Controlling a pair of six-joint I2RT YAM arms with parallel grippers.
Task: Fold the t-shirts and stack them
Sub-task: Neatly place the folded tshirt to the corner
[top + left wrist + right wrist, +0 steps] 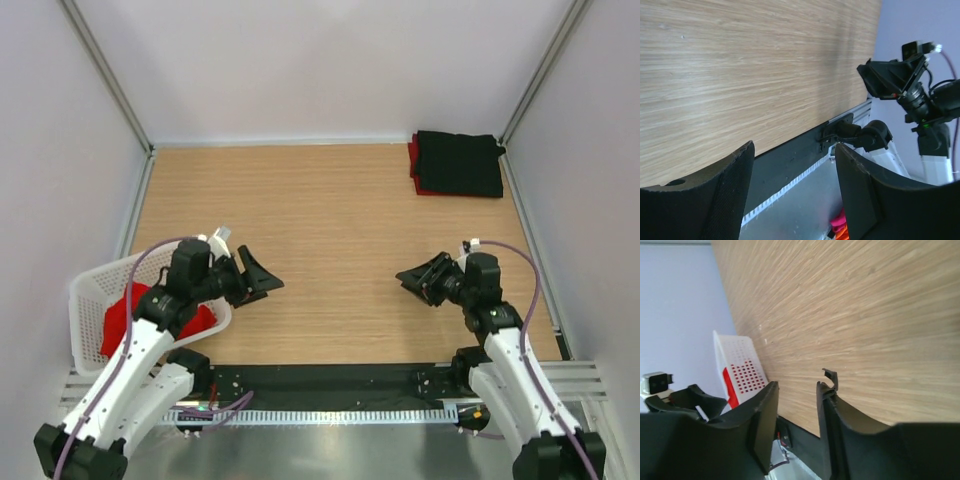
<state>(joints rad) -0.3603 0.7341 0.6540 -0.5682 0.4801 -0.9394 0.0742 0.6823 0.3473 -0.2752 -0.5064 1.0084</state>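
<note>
Wooden table [330, 230] lies under left gripper [271, 289] spread wide, right gripper [405, 280] narrowly parted

The stack's top t-shirt [460, 165] was plain black, the lower t-shirt [413, 165] bright red. The basket [88, 305] was white lattice, the shirt inside [118, 320] red. The table [340, 230] was pale, fine-grained wood; the left gripper [268, 285] and right gripper [405, 280] black

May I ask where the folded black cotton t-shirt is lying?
In the top view, the folded black t-shirt lies at the far right corner of the wooden table, atop a folded red shirt, beyond the right gripper.
</note>
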